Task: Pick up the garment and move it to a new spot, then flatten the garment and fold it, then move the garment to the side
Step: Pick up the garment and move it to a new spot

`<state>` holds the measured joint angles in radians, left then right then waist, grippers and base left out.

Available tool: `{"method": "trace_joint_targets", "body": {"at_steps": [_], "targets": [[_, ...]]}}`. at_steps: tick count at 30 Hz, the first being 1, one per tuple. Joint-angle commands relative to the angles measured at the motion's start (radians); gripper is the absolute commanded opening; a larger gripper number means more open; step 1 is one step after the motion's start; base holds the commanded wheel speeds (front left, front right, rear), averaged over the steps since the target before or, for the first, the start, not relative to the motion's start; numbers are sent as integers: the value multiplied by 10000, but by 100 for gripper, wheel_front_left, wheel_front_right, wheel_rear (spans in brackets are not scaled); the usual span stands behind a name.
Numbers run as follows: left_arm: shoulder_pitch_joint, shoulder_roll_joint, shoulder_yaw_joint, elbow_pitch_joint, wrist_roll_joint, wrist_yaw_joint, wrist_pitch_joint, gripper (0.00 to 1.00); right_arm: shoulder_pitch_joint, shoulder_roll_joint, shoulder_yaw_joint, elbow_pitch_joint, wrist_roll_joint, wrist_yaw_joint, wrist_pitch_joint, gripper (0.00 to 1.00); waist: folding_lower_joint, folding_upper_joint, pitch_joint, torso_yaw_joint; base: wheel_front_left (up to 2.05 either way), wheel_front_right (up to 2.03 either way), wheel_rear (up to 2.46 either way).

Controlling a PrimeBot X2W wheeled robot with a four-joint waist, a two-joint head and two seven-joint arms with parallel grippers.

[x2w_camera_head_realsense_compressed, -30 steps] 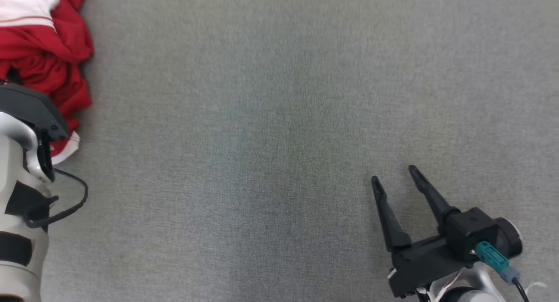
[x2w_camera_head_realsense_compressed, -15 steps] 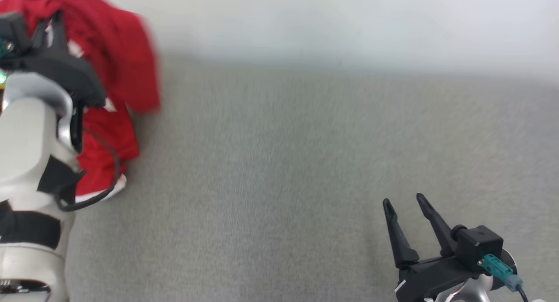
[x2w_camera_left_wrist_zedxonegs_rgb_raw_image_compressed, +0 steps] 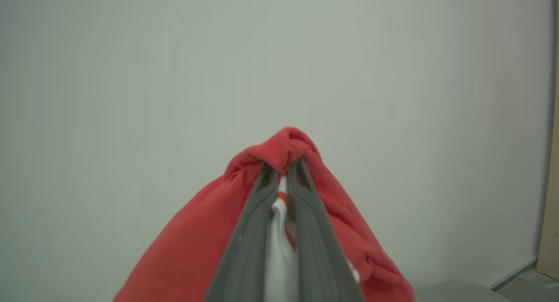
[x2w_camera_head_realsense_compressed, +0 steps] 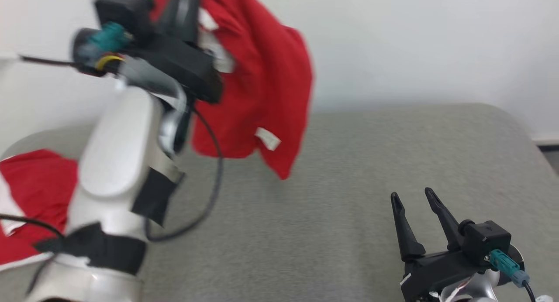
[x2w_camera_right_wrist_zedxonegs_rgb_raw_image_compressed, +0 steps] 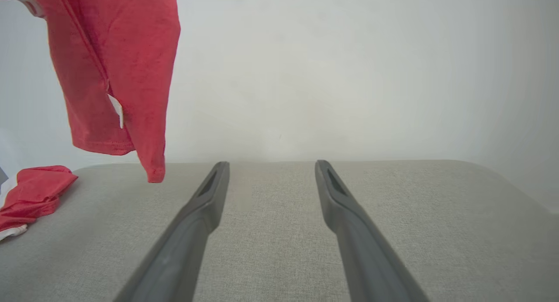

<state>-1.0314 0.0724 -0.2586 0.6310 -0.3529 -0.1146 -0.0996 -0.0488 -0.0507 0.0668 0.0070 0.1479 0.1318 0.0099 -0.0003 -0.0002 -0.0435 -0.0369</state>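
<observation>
Setting: a grey fabric-covered table (x2w_camera_head_realsense_compressed: 349, 184) in front of a plain pale wall (x2w_camera_head_realsense_compressed: 415, 40).
Garment: a red garment (x2w_camera_head_realsense_compressed: 266, 79) with white trim hangs in the air just left of the middle, high above the table. Its lowest corner dangles free and touches nothing.
Label: a small white tag (x2w_camera_head_realsense_compressed: 267, 138) shows near the hanging hem.
Left gripper: the left gripper (x2w_camera_left_wrist_zedxonegs_rgb_raw_image_compressed: 283, 169) is raised high, its fingers pressed together and pinching a bunched fold of red cloth. A strip of white trim (x2w_camera_left_wrist_zedxonegs_rgb_raw_image_compressed: 279, 232) is caught between them.
Why held so: holding it by one high point probably lets the cloth hang loose and clear the table while it is carried to a new spot.
Right gripper: the right gripper (x2w_camera_head_realsense_compressed: 412, 193) sits low at the near right, fingers spread and holding nothing. It seems to be waiting over bare table, ready to help flatten.
Other cloth: a red heap (x2w_camera_right_wrist_zedxonegs_rgb_raw_image_compressed: 37, 190) with a white edge lies on the table at the far left. It is not part of the held garment but a separate piece.
Task stage: this looks like the first step, the carry. Flattening and folding are not yet begun.
</observation>
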Motion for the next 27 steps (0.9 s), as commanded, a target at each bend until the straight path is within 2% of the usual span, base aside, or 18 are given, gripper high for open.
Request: {"method": "trace_joint_targets", "body": {"at_steps": [1,9,13,16,17,18,22,27], "targets": [[360,-84,-178,-226,-37,-29,103,0,-124,5,10,-51,-31,-21,33,100,3,2,245,-1097,0,0,0],[2734,-160,-1431,-2031,103,423,793,0,-48,7,164,41,236,-21,-95,100,3,2,853,-2111,0,0,0],[3968,-69,-1777,-1999,164,558,771,0,-93,7,191,192,377,-21,-238,100,3,2,1155,-2231,0,0,0],[4663,-95,-2155,-1619,142,335,466,0,-150,4,138,326,468,-21,-365,100,3,2,1289,-2157,0,0,0],[4866,-111,-2363,-1406,154,247,360,69,-194,4,112,389,496,-21,-416,100,3,2,1324,-2097,0,0,0],[5087,-100,-2437,-1172,4,191,214,100,-245,6,121,483,548,-21,-461,100,3,2,1342,-2046,0,0,0],[5472,-156,-2610,-427,-428,34,-414,100,-389,3,128,792,682,-21,-644,100,3,2,1339,-1708,0,0,0],[5773,-185,-2505,-204,-760,99,-1238,100,-440,7,61,1045,758,-21,-851,100,3,2,1122,-1041,0,0,0]]}}
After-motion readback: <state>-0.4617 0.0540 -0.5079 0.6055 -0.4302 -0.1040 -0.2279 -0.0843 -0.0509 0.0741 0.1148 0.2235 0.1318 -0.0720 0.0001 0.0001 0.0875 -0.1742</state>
